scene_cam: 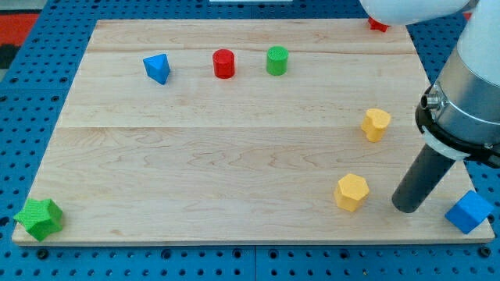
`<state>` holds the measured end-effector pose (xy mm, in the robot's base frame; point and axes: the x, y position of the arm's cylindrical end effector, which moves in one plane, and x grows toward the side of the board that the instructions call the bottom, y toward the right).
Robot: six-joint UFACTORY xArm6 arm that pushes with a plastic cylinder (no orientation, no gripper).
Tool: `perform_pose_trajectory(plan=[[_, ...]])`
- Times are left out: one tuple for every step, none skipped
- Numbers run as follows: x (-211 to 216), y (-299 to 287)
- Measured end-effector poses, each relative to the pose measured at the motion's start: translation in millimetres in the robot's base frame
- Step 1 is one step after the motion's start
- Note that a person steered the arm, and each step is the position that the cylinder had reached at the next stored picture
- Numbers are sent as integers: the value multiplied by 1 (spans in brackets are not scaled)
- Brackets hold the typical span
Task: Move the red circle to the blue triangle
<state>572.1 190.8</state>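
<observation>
The red circle (224,63) stands near the view's top, left of centre. The blue triangle (158,68) lies a short way to its left, apart from it. My tip (406,208) rests on the board at the view's lower right, far from both. It sits between a yellow hexagon (351,192) on its left and a blue cube (470,211) on its right, touching neither.
A green circle (276,60) stands just right of the red circle. A second yellow block (376,124) lies at the right. A green star (38,218) sits at the bottom left corner. A red block (378,25) peeks out at the top right under the arm.
</observation>
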Motion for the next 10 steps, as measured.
perform_pose_trajectory(plan=[[-4, 1], [-30, 2], [-64, -12], [-120, -43], [-183, -93], [-234, -150], [-274, -220], [-283, -267], [-283, -296], [-268, -287]])
